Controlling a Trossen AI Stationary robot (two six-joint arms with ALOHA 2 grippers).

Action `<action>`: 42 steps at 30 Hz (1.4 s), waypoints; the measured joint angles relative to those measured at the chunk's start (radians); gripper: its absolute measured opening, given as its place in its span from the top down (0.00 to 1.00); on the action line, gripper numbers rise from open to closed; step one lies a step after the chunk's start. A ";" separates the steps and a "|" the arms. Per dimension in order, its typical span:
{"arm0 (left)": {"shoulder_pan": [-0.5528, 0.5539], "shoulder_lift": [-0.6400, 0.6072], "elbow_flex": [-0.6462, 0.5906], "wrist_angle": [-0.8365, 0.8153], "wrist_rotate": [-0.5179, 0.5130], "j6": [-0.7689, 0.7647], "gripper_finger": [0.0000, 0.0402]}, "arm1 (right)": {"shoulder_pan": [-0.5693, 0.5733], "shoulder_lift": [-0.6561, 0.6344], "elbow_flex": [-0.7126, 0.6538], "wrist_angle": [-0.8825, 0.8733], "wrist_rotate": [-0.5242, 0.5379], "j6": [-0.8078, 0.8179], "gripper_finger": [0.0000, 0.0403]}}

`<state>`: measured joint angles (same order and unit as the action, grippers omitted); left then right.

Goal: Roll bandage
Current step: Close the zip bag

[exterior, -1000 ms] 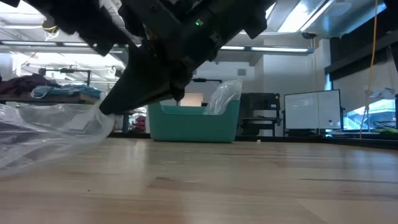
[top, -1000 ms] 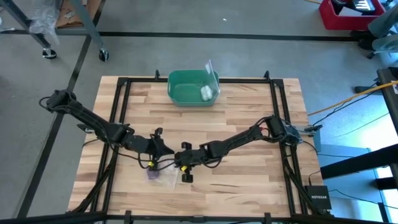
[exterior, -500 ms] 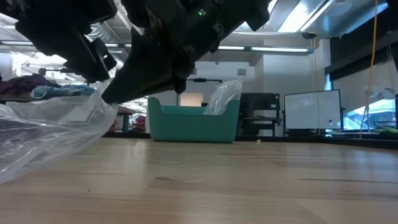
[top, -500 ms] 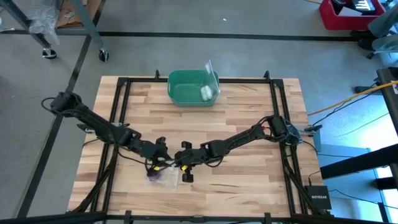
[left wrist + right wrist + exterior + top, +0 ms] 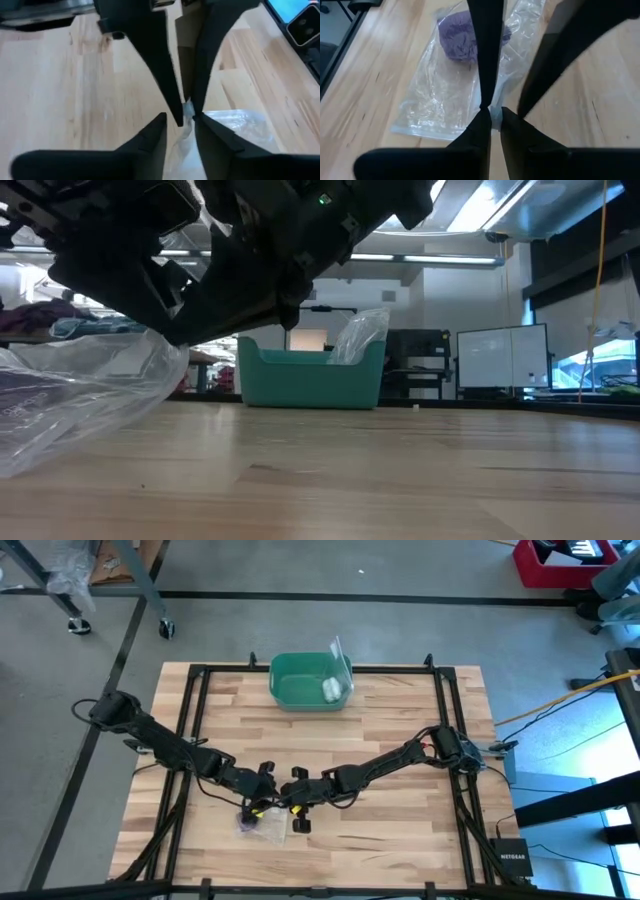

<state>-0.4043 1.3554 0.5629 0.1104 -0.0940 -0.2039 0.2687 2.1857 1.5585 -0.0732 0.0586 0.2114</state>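
The bandage (image 5: 462,35) is a purple roll inside a clear plastic bag (image 5: 445,95). The bag lies on the wooden table near its front edge (image 5: 258,825). My right gripper (image 5: 493,114) reaches in from the table's right and is shut on the bag's edge. My left gripper (image 5: 180,122) comes from the table's left and faces the right gripper, tip to tip (image 5: 266,808). It is open, with its fingers on either side of the same raised edge, just beside the right gripper's fingertips. My right gripper pinches the bag's edge (image 5: 494,120) between its two fingertips, at the end away from the bandage. The fingers slant down from the table's right side. The pinched edge is raised a little, while the rest of the bag and the bandage rest on the table.
A green bin (image 5: 310,680) stands at the table's far edge, holding a small white roll (image 5: 330,690) and a piece of clear plastic. A black frame (image 5: 190,730) runs around the tabletop. Bare wood lies to the right of the bag.
My left gripper has come down and moved toward the table's near edge and the right gripper, tipping further downward, until its fingers reach the bag's raised edge. My right gripper has kept its hold on that edge.
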 joint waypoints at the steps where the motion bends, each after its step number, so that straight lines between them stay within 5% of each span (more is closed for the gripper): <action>1: 0.000 0.000 0.000 0.004 0.001 0.005 0.80 | 0.000 0.000 0.000 0.000 0.000 0.000 0.92; 7: 0.001 -0.014 0.000 0.000 -0.017 0.030 0.98 | 0.000 0.000 0.000 0.000 -0.010 0.000 0.92; 23: -0.011 -0.049 0.094 -0.023 -0.176 0.112 1.00 | 0.002 0.048 0.000 0.019 -0.022 0.023 0.92; 31: -0.020 -0.067 0.144 -0.193 -0.177 0.032 1.00 | 0.007 0.041 -0.003 -0.022 -0.037 0.031 0.92; 42: -0.020 -0.057 0.133 -0.278 -0.089 -0.140 0.79 | 0.006 0.005 -0.002 -0.002 -0.037 0.028 0.92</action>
<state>-0.4248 1.2984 0.6956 -0.1677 -0.1829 -0.3443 0.2752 2.1910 1.5566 -0.0752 0.0219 0.2393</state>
